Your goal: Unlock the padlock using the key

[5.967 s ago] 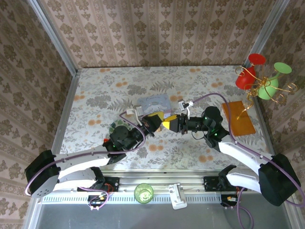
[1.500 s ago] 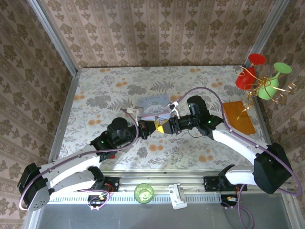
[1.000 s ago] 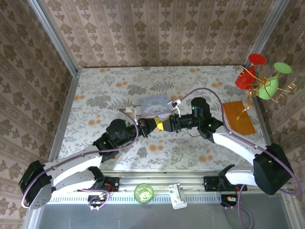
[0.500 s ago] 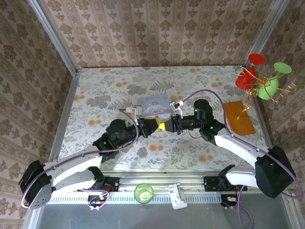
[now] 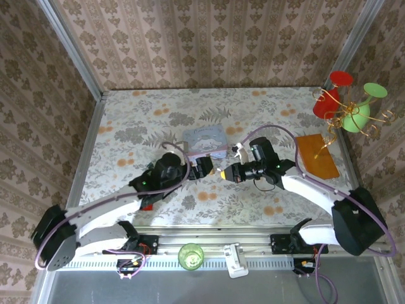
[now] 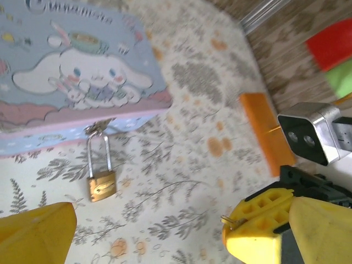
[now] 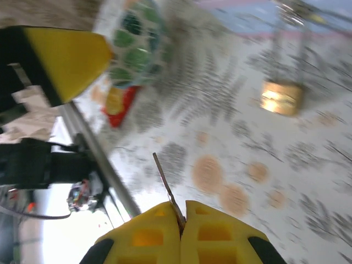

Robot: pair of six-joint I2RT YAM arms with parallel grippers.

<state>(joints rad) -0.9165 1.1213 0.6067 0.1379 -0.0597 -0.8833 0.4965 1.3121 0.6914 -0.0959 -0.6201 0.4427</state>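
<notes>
The small brass padlock [image 6: 102, 186] lies on the table in front of the pale blue tin [image 6: 66, 71], its shackle hooked through the tin's latch. It also shows in the right wrist view as a blurred padlock [image 7: 281, 97]. My right gripper [image 7: 182, 215] is shut on the thin key [image 7: 166, 186], whose blade sticks out ahead of the fingertips. The key tip [image 6: 226, 220] pokes from the right gripper [image 6: 258, 231], right of the padlock. My left gripper [image 6: 184, 220] is open and holds nothing. In the top view the left gripper [image 5: 204, 168] and right gripper [image 5: 223, 174] sit tip to tip just in front of the tin [image 5: 204, 140].
An orange packet [image 5: 318, 156] lies at the right. A red and green wire ornament [image 5: 345, 101] stands at the back right corner. A green mosaic object [image 7: 137, 38] and a red piece [image 7: 118, 107] sit under the left arm. A green glass [image 5: 190, 256] stands on the front rail.
My left gripper has gone from shut to wide open and let go. The right gripper has closed fully on the key and shifted slightly towards the near edge.
</notes>
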